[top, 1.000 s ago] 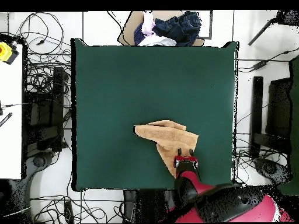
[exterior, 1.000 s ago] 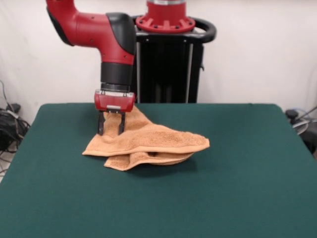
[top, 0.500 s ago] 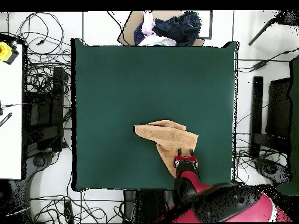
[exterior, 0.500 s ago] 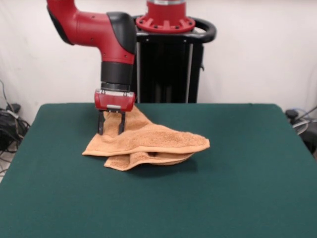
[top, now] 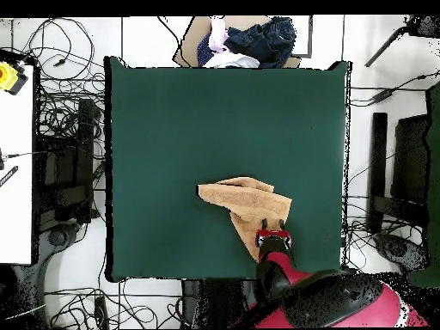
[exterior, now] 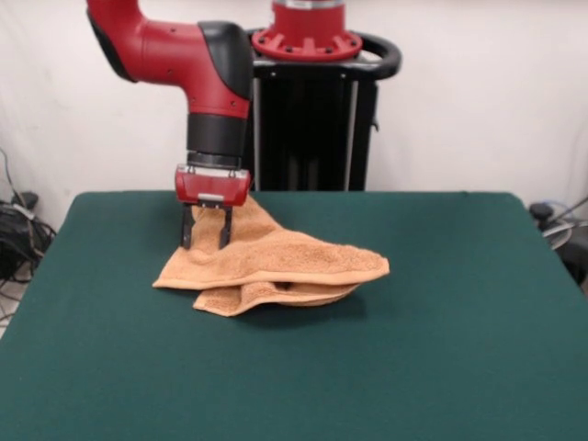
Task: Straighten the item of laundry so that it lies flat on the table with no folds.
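The orange-tan towel (exterior: 276, 262) lies crumpled on the dark green table (exterior: 441, 349), folded over itself in layers, with its far corner bunched up by the gripper. No stripe band or tag shows. My gripper (exterior: 206, 241) points down at a tilt over the towel's far left part. Its two dark fingers (exterior: 187, 230) stand apart, their tips at the cloth. In the overhead view the towel (top: 245, 199) lies right of the table's (top: 172, 129) middle toward the robot's side, and the gripper (top: 272, 232) is over its near corner.
The black pedestal (exterior: 312, 119) stands behind the table's far edge. A box of dark and white clothes (top: 245, 41) sits beyond the table's opposite edge. Cables (top: 60, 120) lie on the floor at both sides.
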Controlling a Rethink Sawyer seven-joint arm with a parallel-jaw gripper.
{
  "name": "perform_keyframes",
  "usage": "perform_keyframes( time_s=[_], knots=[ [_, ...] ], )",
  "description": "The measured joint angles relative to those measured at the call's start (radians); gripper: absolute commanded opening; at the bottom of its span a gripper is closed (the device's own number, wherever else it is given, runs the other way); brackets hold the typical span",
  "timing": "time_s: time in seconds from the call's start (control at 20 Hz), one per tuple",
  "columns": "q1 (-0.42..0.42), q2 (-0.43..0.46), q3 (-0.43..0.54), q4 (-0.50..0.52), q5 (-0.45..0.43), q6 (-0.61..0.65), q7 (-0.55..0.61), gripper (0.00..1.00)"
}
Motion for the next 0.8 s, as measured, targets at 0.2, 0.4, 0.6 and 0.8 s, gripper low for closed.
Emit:
perform_keyframes(
  time_s=[0.2, 0.4, 0.6, 0.8],
  knots=[
    [0.000, -0.002, 0.000, 0.000, 0.000, 0.007, 0.000, 1.00],
    [0.000, -0.002, 0.000, 0.000, 0.000, 0.008, 0.000, 1.00],
    [0.001, -0.011, 0.000, 0.005, 0.000, 0.011, 0.000, 1.00],
    [0.003, -0.032, -0.002, 0.011, 0.000, 0.033, 0.000, 1.00]
  ],
)
